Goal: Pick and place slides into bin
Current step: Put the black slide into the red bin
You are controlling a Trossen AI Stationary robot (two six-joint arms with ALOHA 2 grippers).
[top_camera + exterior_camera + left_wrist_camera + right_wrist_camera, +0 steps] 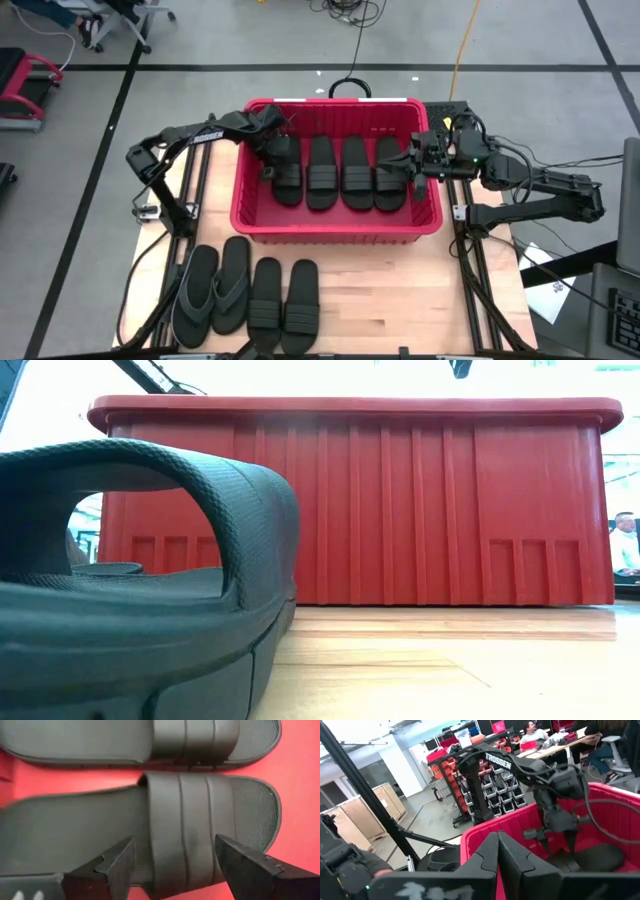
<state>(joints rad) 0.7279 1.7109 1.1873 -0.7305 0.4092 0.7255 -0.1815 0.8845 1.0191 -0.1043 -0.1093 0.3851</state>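
The red bin (262,228) stands mid-table with several black slides side by side on its floor. My left gripper (279,160) hangs open inside the bin over the leftmost slide (287,178). In the left wrist view its fingers (120,862) stand on either side of that slide's ribbed strap (185,830), and the slide lies flat on the bin floor. My right gripper (411,166) is shut and holds nothing, level above the bin's right rim. Two more black slides (283,307) and a dark grey flip-flop pair (213,292) lie near the table's front edge.
The low view is filled by a slide's strap (170,510) close in front and by the bin's front wall (400,510) behind it. Bare wood (400,300) lies right of the front slides. Cables and frame rails run along both table sides.
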